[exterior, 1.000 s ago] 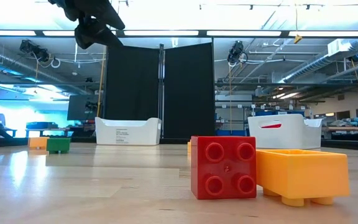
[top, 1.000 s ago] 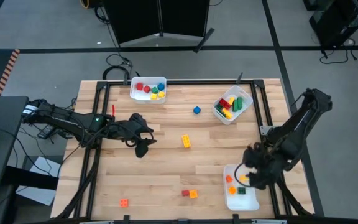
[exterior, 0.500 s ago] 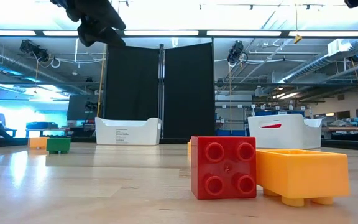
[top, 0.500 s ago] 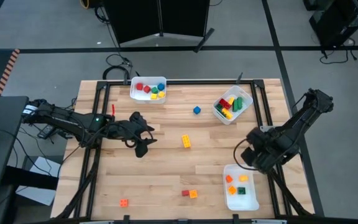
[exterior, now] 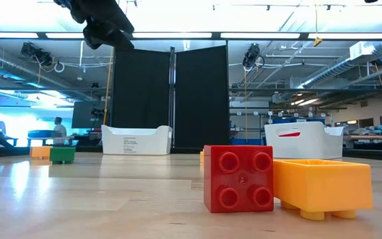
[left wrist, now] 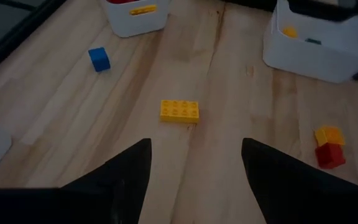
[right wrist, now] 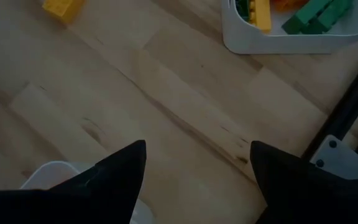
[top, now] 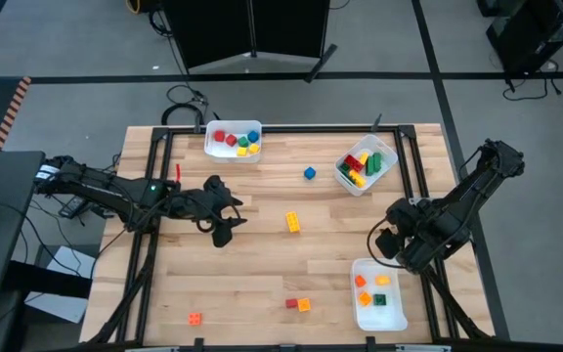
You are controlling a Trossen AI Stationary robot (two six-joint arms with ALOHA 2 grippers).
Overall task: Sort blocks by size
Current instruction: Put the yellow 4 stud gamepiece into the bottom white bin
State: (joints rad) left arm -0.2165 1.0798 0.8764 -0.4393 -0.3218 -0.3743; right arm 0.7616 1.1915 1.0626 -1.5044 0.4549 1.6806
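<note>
Loose blocks lie on the wooden table: a yellow brick (top: 291, 222) in the middle, a blue cube (top: 309, 173) farther back, a red and an orange block (top: 297, 304) side by side near the front edge, and a small orange one (top: 195, 318) at the front left. My left gripper (top: 233, 221) hovers left of the yellow brick (left wrist: 179, 111), open and empty. My right gripper (top: 382, 244) hovers just beyond the near-right bin (top: 378, 313), open and empty (right wrist: 197, 149). The red block (exterior: 238, 178) and the orange block (exterior: 322, 187) fill the low view's foreground.
Three white bins hold sorted blocks: one at the far left (top: 234, 140), one at the far right (top: 366, 165), and the near-right one with orange and green blocks. A black frame (top: 413, 156) borders the table. The yellow brick lies between the two grippers.
My right gripper has risen from over the near-right bin and gone toward the table's far edge, then come to rest just beyond the bin. My left gripper has kept still.
</note>
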